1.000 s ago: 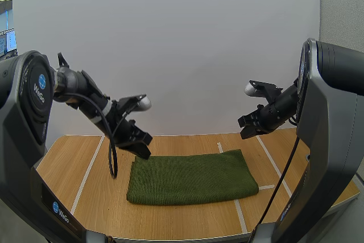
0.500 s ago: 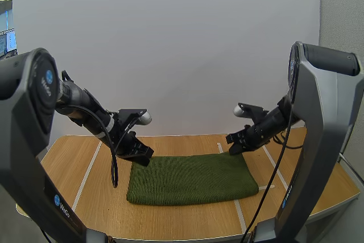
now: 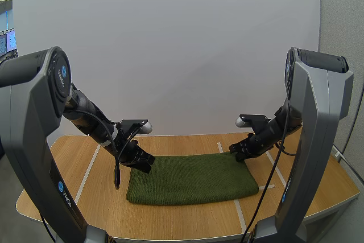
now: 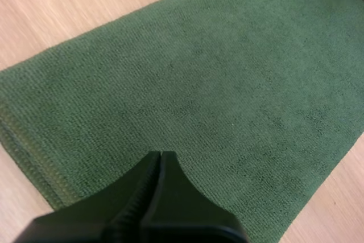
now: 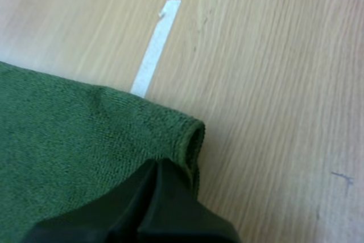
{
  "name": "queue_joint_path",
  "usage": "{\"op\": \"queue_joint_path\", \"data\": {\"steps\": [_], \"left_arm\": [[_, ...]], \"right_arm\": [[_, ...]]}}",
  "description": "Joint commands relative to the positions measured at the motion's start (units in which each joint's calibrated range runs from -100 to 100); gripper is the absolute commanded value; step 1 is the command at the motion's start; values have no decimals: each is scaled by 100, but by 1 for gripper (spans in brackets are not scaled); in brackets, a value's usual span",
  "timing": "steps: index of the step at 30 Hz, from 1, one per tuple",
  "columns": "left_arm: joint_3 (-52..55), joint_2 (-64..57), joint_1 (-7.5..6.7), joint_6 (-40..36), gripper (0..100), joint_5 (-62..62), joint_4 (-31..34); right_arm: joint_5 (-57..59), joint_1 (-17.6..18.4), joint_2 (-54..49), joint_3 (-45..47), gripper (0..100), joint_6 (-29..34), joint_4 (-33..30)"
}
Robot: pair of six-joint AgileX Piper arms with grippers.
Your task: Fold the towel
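the green towel (image 3: pixel 190 177) is lying flat across the middle of the wooden table (image 3: pixel 96 197), with bare wood showing on every side of it. the left gripper (image 3: pixel 143 163) is sitting at its far left corner and the right gripper (image 3: pixel 238 153) at its far right corner. both pairs of fingers are lying clenched together as one wedge, gripping nothing. the left wrist view is showing the towel's layered edge. the right wrist view is showing a curled corner beside a white tape line (image 5: pixel 153 49).
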Motion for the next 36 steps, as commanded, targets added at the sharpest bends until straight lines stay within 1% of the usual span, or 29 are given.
{"op": "queue_joint_path", "data": {"steps": [1, 4, 7, 13, 16, 19, 20, 21, 22, 23, 24, 26, 28, 36], "left_arm": [[8, 115, 8, 51, 0, -113, -127], [8, 115, 8, 51, 0, -113, -127], [8, 115, 8, 51, 0, -87, -127], [8, 115, 8, 51, 0, 158, -127], [8, 115, 8, 51, 0, 250, -127], [8, 115, 8, 51, 0, 250, -127], [8, 115, 8, 51, 0, 250, -127], [8, 115, 8, 51, 0, 250, -127], [8, 115, 8, 51, 0, 250, -127], [8, 115, 8, 51, 0, 227, -127], [8, 115, 8, 51, 0, 227, -127], [8, 115, 8, 51, 0, 227, -127], [8, 115, 8, 51, 0, 227, -127], [8, 115, 8, 51, 0, 227, -127]], "right_arm": [[-189, 0, 212, -18, 0, -98, 77], [-145, 0, 86, -71, 0, -125, 152], [189, 0, -169, -177, 0, -115, 152], [-110, -8, -475, -177, 0, -91, 162], [-49, -8, -461, -177, 0, -91, 83], [254, -8, -461, -177, 0, 71, -240], [296, -8, -461, -177, 5, 229, -355], [296, -8, -461, -177, 13, 356, -447], [258, -8, -461, -177, 27, 408, -495], [261, -8, -461, -177, 38, 416, -495], [261, -8, -461, -177, 51, 416, -495], [261, -8, -461, -177, 72, 429, -495], [294, -8, -461, -177, 79, 475, -561], [430, -8, -421, -143, 79, 671, -753]]}}
